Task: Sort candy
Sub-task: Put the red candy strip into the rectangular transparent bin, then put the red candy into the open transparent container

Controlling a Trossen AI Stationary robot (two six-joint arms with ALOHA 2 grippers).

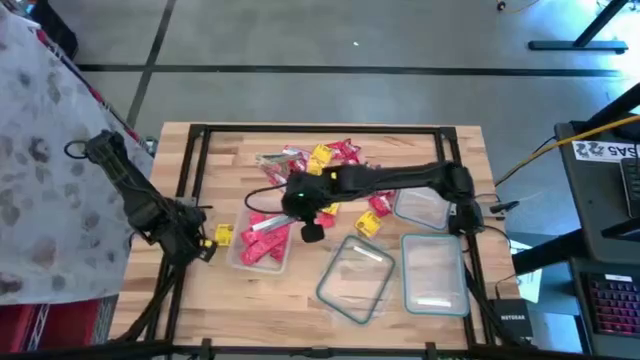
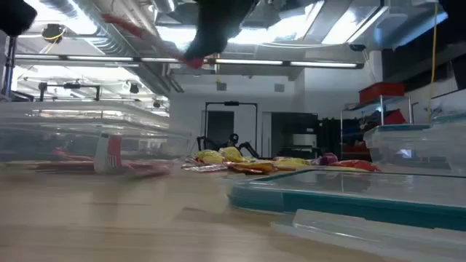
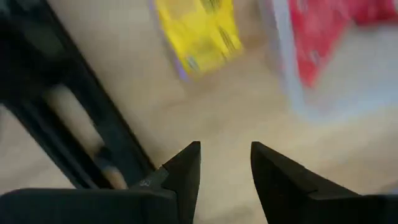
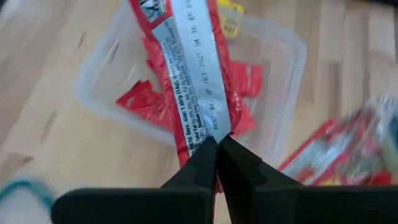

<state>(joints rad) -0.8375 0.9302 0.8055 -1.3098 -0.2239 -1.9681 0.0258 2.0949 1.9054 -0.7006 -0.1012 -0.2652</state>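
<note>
The right gripper pinches a red candy wrapper above a clear container of red candies. The left gripper, unclenched, hangs near a yellow candy.

Both arms are dark, jointed; black tapered fingers; what looks like a green light.

A lab or workshop: bare silver ceiling ducts and long strip lights run overhead, a red storage bin on metal shelving stands against the far wall, and a black keyboard with red backlight sits beside the wooden butcher-block table.
</note>
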